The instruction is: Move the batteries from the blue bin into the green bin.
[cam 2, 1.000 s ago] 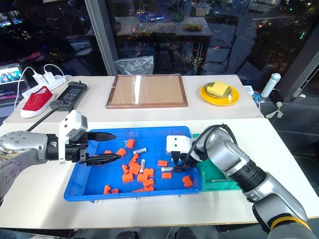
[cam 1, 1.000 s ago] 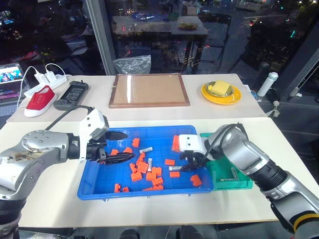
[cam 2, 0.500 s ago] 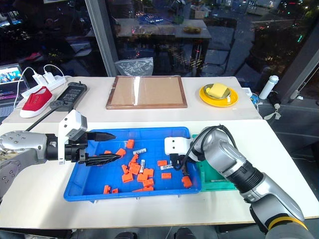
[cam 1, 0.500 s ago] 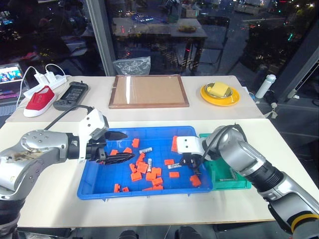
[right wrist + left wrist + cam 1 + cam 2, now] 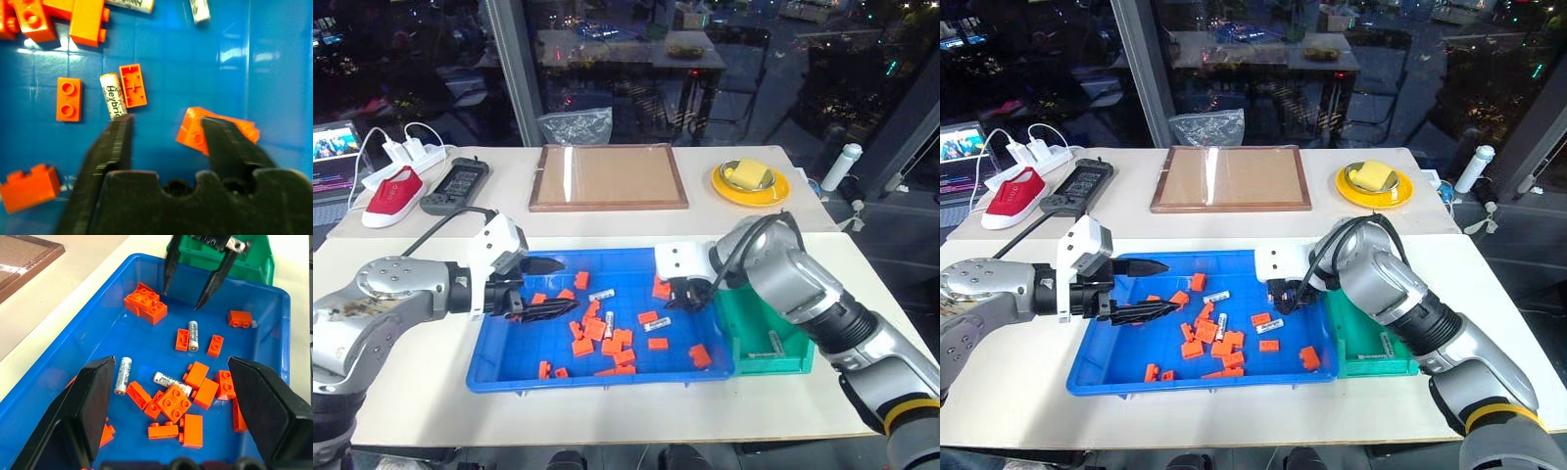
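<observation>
— Three batteries lay loose on the blue bin (image 5: 489, 367) floor among orange blocks (image 5: 607, 338). The nearest battery (image 5: 657, 324) lay just below the right gripper (image 5: 689, 299), toward the robot, its long axis running roughly left to right.

— Which arm was closer?

— The right one by far; the left gripper (image 5: 546, 287) hung well apart over the bin's left end, jaws spread, holding nothing.

— And the right's jaws?

— Parted and empty, tips above the floor with the battery (image 5: 113, 95) just off one fingertip. The green bin (image 5: 798, 362) sat against the blue bin's right side; something small lay in it, possibly a battery.
</observation>
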Robot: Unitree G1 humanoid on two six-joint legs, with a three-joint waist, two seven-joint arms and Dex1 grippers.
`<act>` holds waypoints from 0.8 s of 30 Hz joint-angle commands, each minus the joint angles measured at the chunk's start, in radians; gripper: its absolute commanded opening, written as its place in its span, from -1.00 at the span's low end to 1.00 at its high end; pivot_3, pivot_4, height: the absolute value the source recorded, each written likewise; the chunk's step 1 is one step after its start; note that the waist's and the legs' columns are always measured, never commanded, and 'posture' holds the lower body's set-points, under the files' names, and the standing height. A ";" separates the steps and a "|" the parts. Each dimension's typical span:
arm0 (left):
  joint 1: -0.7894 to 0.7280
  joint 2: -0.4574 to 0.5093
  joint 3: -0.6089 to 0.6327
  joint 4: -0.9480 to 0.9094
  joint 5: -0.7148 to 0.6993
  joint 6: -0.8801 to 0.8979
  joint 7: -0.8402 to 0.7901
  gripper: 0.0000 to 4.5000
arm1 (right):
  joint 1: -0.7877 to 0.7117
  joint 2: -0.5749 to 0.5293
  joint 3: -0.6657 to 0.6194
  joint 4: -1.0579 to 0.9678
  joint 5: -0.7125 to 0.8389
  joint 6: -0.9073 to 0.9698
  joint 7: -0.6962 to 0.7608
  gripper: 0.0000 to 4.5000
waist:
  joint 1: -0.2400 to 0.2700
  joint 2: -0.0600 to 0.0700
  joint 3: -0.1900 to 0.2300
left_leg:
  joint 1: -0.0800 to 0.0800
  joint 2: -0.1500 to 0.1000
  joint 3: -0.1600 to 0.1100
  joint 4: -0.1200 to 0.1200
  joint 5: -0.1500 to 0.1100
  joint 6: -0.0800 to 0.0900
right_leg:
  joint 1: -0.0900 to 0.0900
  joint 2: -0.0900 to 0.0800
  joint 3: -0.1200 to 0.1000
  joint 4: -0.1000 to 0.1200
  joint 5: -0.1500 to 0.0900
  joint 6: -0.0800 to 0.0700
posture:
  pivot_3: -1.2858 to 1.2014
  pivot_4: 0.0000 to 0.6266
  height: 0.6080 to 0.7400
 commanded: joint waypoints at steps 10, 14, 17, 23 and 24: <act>0.032 -0.020 0.030 -0.051 0.009 -0.026 0.046 0.76 | -0.013 0.085 0.127 0.051 -0.044 0.025 0.065 0.59 | -0.001 0.000 0.000 | 0.000 0.000 0.000 0.000 0.000 0.000 | 0.000 0.000 0.000 0.001 0.000 0.000 | 0.03 -0.52 1.00; 0.045 -0.018 0.042 -0.062 0.004 -0.023 0.056 0.76 | -0.013 0.092 0.151 0.101 -0.071 0.020 0.061 0.59 | -0.001 0.000 0.000 | 0.000 0.000 0.000 0.000 0.000 0.000 | 0.000 0.000 0.000 0.001 0.000 0.000 | 0.03 -0.52 1.00; 0.053 -0.016 0.049 -0.069 0.000 -0.020 0.062 0.76 | -0.008 0.096 0.165 0.143 -0.092 0.006 0.052 0.59 | -0.002 0.000 0.000 | 0.000 0.000 0.000 0.000 0.000 0.000 | 0.000 0.000 0.000 0.001 0.000 0.000 | 0.03 -0.52 1.00; 0.063 -0.013 0.054 -0.062 0.005 -0.028 0.062 0.76 | -0.011 0.114 0.169 0.198 -0.109 -0.003 0.041 0.59 | -0.002 0.000 0.000 | 0.003 0.000 0.000 0.000 0.000 0.000 | 0.002 0.000 0.000 0.001 0.000 0.000 | 0.03 -0.52 1.00; 0.064 -0.013 0.054 -0.061 0.006 -0.029 0.061 0.76 | -0.010 0.117 0.170 0.202 -0.112 -0.006 0.042 0.59 | -0.002 0.000 0.000 | 0.003 0.000 0.000 0.000 0.000 0.000 | 0.002 0.000 0.000 0.001 0.000 0.000 | 0.03 -0.52 1.00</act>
